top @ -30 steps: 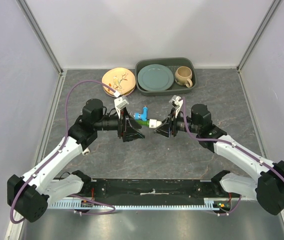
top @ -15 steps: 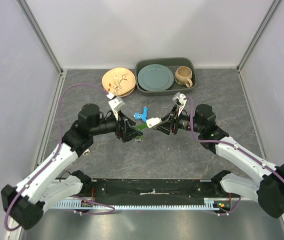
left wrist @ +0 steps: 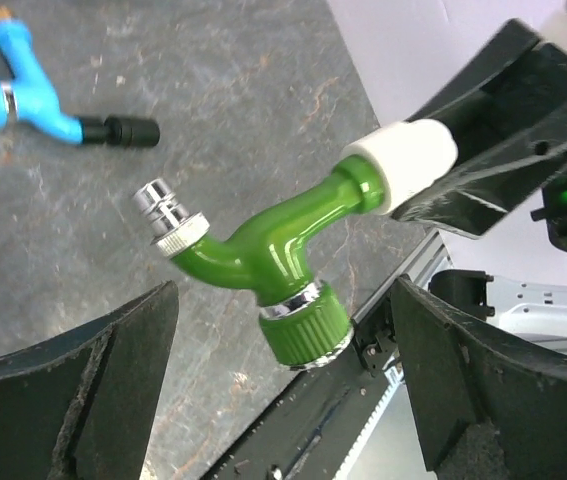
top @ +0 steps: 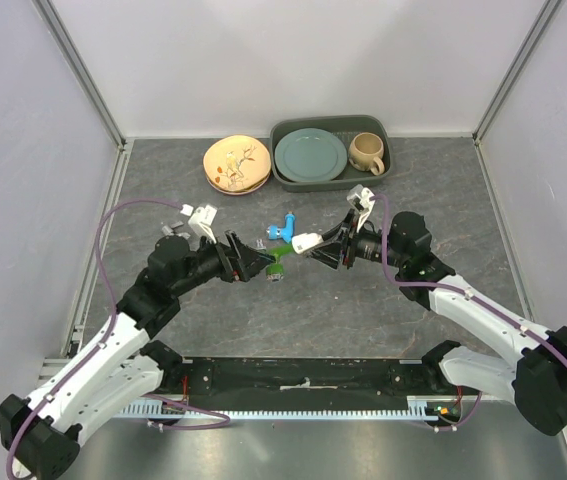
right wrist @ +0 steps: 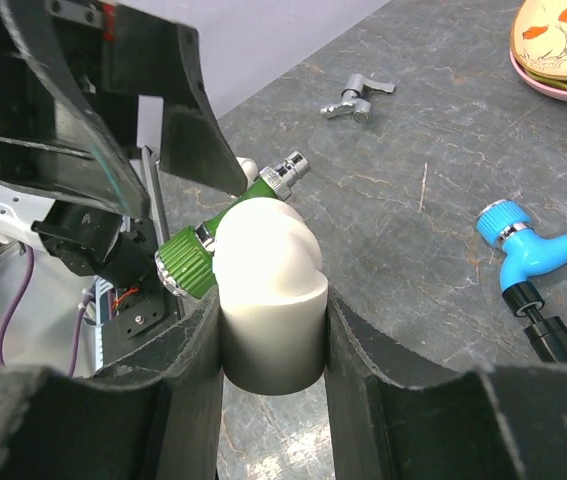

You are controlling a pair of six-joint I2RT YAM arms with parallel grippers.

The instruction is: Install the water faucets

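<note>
At mid-table, between the two arms, we record first the right gripper (right wrist: 273, 335): jaws closed tight on a white elbow fitting (right wrist: 268, 265), one finger pressed to each side of it. Into that fitting runs the green faucet (left wrist: 263, 250), carried off the table (top: 363, 300) with its metal threaded end pointing toward the left arm and its ribbed green knob hanging lowest. Next, the left gripper (left wrist: 283, 375): jaws spread wide, one finger on either side of the green faucet, touching neither it nor the fitting. Item, the blue faucet (top: 283, 230): lying flat on the table just beyond the two grippers, orange-brown tip outward, apart from both. Item, a small grey metal piece (right wrist: 355, 100): loose on the table out by the left arm. At the far edge we list a peach plate (top: 237, 163) and, beside it, a dark tray (top: 330, 184) holding a teal plate (top: 310, 155) and a mug (top: 367, 152).
</note>
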